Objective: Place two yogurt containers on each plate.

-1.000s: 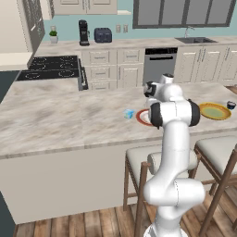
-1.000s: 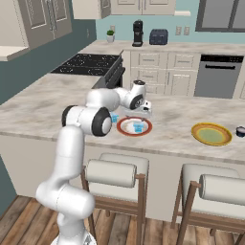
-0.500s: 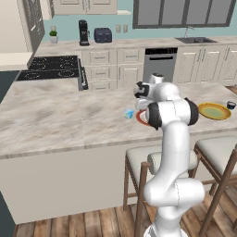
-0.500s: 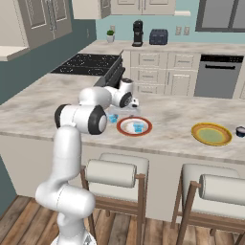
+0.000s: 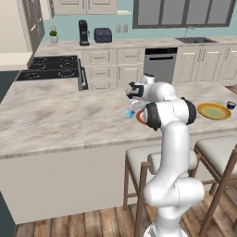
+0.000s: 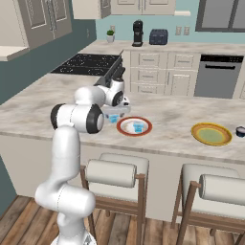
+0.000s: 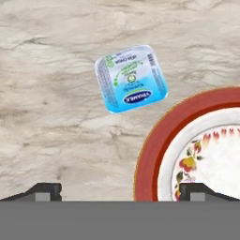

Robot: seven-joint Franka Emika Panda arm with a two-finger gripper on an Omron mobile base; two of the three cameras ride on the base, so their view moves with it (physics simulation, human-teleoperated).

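Observation:
A pale blue boxy yogurt container (image 7: 131, 78) lies on the marble counter just left of the white plate with the red-orange rim (image 7: 152, 154). My gripper (image 7: 120, 192) hangs open above that spot, its fingertips (image 7: 44, 191) wide apart and holding nothing. From the right base camera the gripper (image 6: 116, 113) is over this cup (image 6: 113, 118), and a second pale blue yogurt container (image 6: 139, 127) rests on the red-rimmed plate (image 6: 123, 130). The yellow plate (image 6: 198, 129) lies further right, with a dark cup (image 6: 240, 131) on the counter beside it. In the left base view the gripper (image 5: 133, 105) hovers over the cup (image 5: 128, 113).
Two bar stools (image 6: 117, 172) stand along the near edge of the island. A stove (image 6: 88, 64) sits at the far left, and a dishwasher (image 6: 217, 76) and cabinets stand behind the island. My own arm hides much of the red-rimmed plate (image 5: 140, 118) in the left base view.
The hand has swung left from above the red-rimmed plate to above the loose pale blue cup on the counter. Its jaws have stayed open.

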